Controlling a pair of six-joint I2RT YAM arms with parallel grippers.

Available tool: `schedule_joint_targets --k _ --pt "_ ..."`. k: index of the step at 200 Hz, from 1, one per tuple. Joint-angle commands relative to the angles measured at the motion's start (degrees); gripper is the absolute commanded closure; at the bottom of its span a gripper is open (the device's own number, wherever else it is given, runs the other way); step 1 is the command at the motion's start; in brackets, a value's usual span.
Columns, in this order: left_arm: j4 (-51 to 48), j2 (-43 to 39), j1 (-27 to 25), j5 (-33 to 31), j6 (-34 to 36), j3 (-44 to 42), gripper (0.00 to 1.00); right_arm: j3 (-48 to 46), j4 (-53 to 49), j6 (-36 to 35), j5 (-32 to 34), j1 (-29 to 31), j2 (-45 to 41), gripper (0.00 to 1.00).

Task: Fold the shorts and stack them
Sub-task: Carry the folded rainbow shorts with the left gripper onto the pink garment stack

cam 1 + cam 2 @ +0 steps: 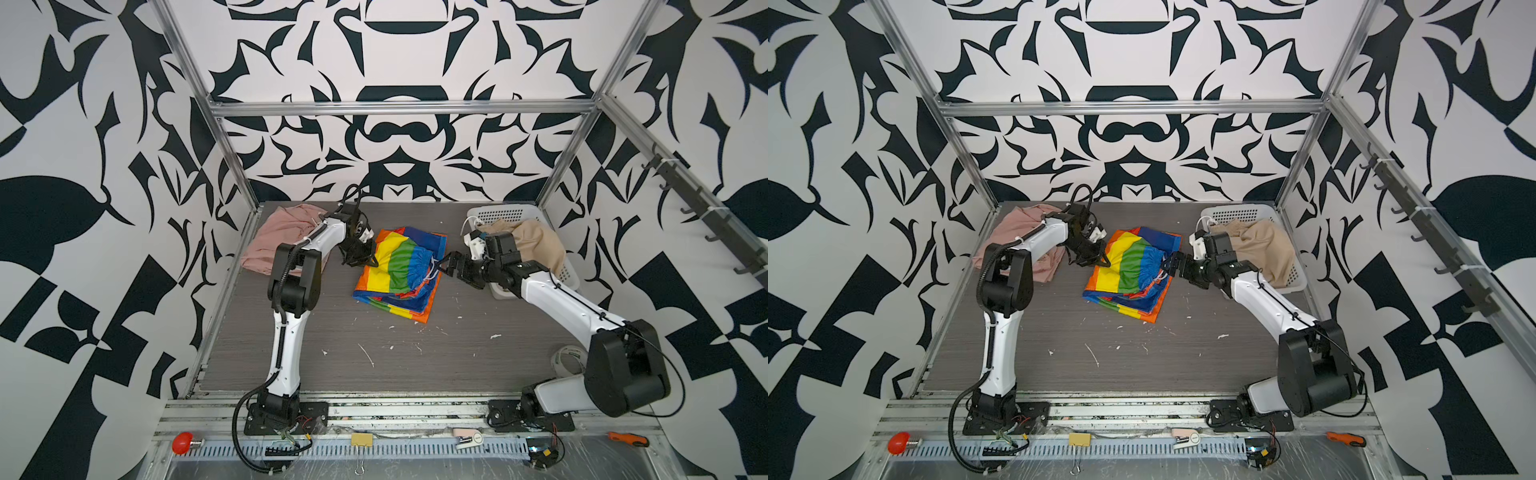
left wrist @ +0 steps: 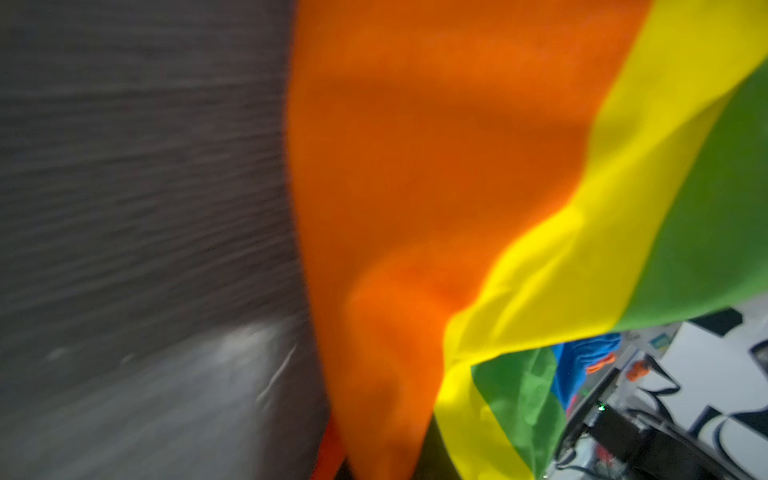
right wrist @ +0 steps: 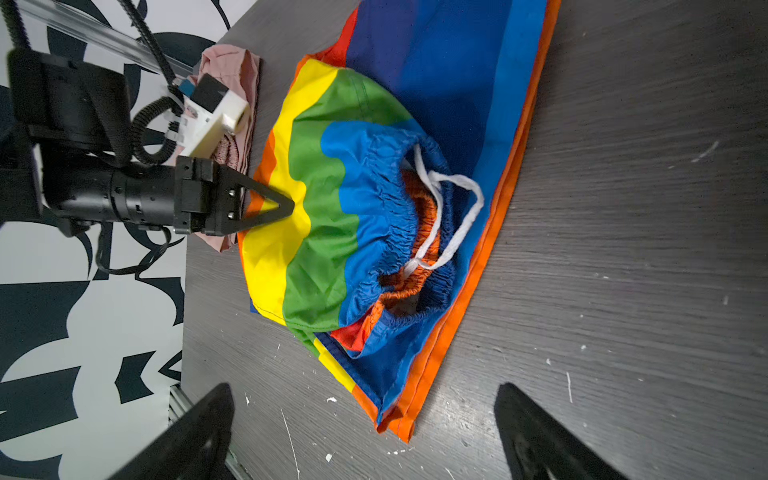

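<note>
Frontward, open table (image 1: 374, 357) past rainbow shorts (image 1: 399, 270)

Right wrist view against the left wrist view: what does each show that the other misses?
Right wrist only: the white drawstring, the left pincer shut on the yellow stripe, the open right pincer, the salmon-pink shorts. Left wrist only: a blurred close-up of the orange stripe, with a gap under the lifted cloth. Both: the rainbow-striped shorts and the dark table.

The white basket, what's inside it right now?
Beige shorts lie heaped inside the basket, rising above its rim. The right arm covers the basket's near end, and anything beneath the shorts is hidden.
</note>
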Motion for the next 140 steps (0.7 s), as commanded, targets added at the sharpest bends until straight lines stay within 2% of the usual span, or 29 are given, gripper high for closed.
schedule_joint_targets --k 1,31,62,78,100,140 --pt "-14.36 -2.08 -0.15 -14.27 5.31 9.61 1.00 -0.08 1.76 -0.14 -0.36 -0.20 -2.02 0.00" --pt "-24.13 -0.88 -0.07 -36.76 9.01 20.26 1.00 0.01 3.26 0.95 -1.01 -0.13 -1.35 0.00" --pt "-21.77 -4.54 0.51 -51.54 11.14 20.87 1.00 0.53 4.89 1.96 -1.91 -0.17 -0.19 0.01" --pt "-20.53 -5.14 1.05 -55.64 13.77 21.88 1.00 0.97 5.47 2.27 -2.31 0.09 0.44 0.01" --pt "-20.56 -5.66 2.17 -55.90 15.57 24.50 1.00 1.40 6.27 2.42 -2.33 0.83 1.19 0.00" --pt "-15.99 -8.12 3.14 -59.73 18.22 22.54 1.00 1.68 8.99 3.20 -2.84 2.06 3.28 0.01"
